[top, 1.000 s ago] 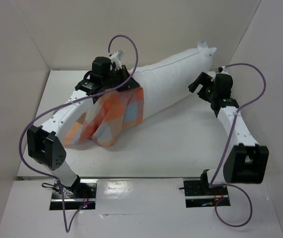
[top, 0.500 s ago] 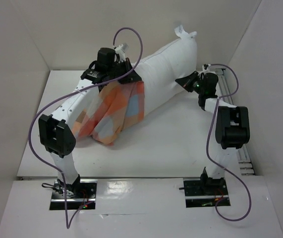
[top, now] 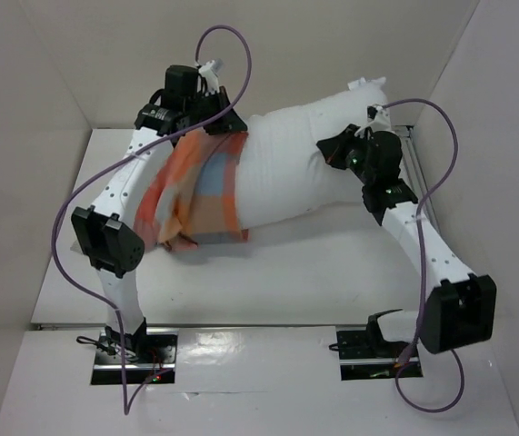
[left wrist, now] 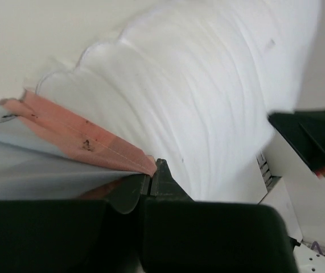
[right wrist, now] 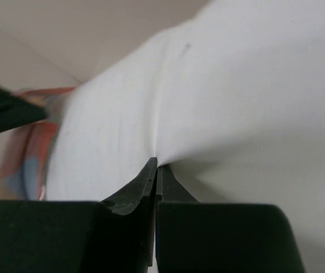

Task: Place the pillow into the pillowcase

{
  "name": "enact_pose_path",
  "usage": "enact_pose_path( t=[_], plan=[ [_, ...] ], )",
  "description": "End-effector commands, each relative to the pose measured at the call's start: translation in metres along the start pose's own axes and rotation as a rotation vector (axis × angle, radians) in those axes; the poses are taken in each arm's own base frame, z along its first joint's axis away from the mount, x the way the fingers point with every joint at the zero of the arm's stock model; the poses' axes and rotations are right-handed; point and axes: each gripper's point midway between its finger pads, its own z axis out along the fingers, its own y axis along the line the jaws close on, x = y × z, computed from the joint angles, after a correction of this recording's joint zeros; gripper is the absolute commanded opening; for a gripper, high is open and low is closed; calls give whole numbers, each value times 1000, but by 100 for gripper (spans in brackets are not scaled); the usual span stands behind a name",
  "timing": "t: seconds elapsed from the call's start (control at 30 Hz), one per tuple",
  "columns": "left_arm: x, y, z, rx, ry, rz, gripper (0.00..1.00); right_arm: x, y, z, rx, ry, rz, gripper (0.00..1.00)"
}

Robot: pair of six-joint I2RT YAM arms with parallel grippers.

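The left jaws were closed on the pillowcase (top: 195, 186) hem; the right jaws pinched the pillow (top: 282, 173) cloth

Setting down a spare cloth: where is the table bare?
Bare: the white table's near strip, in front of the plump white pillow and orange-blue checked fabric pillowcase. Crowded: the back, where left end effector and right end effector grip those.
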Motion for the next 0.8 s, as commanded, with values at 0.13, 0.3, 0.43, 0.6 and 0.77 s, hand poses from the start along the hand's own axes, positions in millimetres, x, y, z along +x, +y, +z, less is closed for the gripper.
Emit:
enact_pose_path(
  t=[0.13,0.3,0.43,0.6,0.77],
  plan=[
    [12,-122,22,448,59,92,0,33,82,-25,-56,85,-80,0],
    [75,-168,50,596,226,55,0,93,40,-29,53,161,-5,0],
    [101,-162,64,576,277,23,0,131,8,-39,158,208,13,0],
    [74,-125,55,492,229,17,39,131,-17,-45,209,211,14,0],
    [42,-101,17,309,97,135,65,108,-38,-43,261,218,-55,7]
  ],
)
